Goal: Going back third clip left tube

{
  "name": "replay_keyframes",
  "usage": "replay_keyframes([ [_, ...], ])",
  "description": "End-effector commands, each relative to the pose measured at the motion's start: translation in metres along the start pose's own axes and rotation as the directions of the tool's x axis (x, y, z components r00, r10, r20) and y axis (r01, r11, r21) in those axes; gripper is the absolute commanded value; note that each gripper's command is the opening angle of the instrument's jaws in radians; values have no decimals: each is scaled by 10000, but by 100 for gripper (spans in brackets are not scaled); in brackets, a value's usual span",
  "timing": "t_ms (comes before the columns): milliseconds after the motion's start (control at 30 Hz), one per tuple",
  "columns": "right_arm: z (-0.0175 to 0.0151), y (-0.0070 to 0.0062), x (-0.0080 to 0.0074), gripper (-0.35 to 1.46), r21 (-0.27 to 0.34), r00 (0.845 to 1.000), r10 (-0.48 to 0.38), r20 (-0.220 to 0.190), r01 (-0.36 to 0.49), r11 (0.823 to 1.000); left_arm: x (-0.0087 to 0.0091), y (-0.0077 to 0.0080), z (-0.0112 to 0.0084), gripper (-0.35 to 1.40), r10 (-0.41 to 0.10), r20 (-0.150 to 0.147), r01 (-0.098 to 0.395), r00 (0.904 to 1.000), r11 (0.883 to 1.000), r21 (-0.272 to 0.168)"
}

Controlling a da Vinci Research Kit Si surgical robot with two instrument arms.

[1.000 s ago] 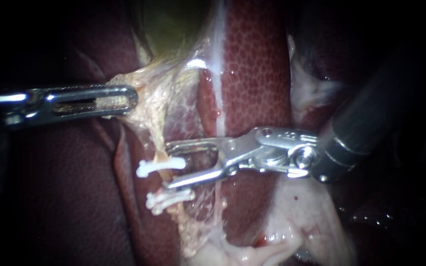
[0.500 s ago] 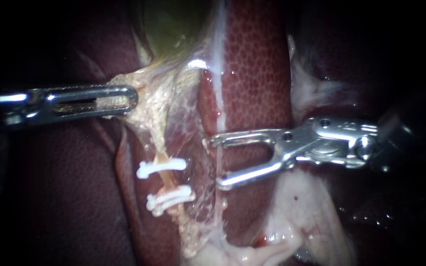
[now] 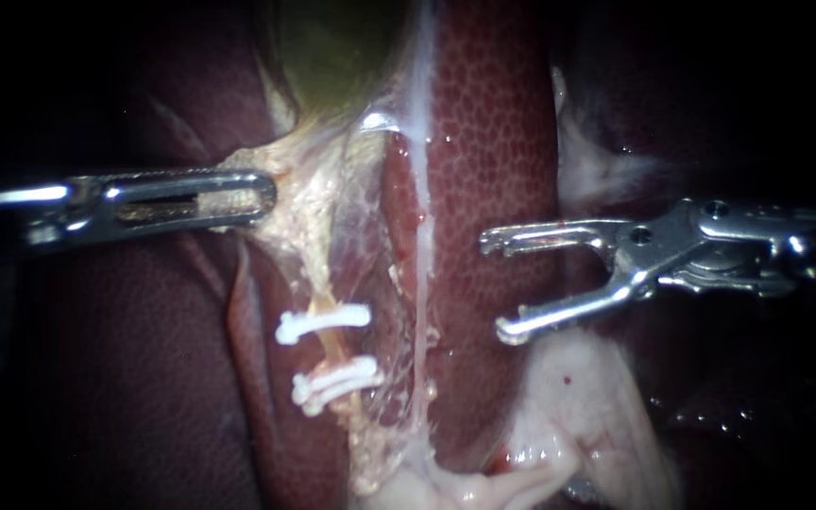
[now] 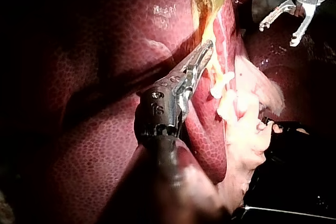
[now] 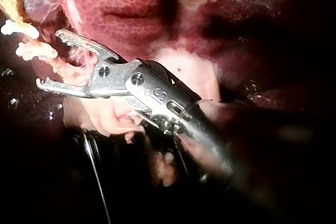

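Several clips (image 3: pixel 325 323) on tube (image 3: pixel 332 354), well ahead of our right instrument (image 3: pixel 495 286) | its jaws apart, empty, over liver (image 3: pixel 493 142) | our left instrument (image 3: pixel 259 196) clamped on tissue (image 3: pixel 299 189) beside tube | risk: we snag membrane (image 3: pixel 370 246) with open jaws, or left grip slips and tube slackens

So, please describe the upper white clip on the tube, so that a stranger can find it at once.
Left of the broad red liver, a strand of pale tissue hangs down from where the left instrument grips it. A thin tube runs within this strand, and the upper clip crosses it first. It is one slim white bar, while the lower clip beneath looks doubled.
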Motion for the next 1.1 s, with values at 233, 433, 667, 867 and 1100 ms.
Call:
replay_keyframes([
  [233,-2,-3,0,60,15,10000,1,0,-1,10000,14,3,27,-35,80,-74,-80,9999,9999,75],
  [433,-2,-4,1,60,17,10000,0,0,0,10000,21,2,53,-35,118,-206,-115,9997,9998,145],
  [667,0,-7,3,60,16,10000,-57,0,57,10000,21,2,64,-35,122,-227,-119,9997,9998,133],
  [867,0,-7,4,60,13,10000,-55,-1,55,10000,21,2,65,-35,120,-225,-117,9997,9998,128],
  [1100,1,-12,7,60,17,9999,-111,-1,111,9999,21,2,65,-35,121,-226,-118,9997,9998,129],
])
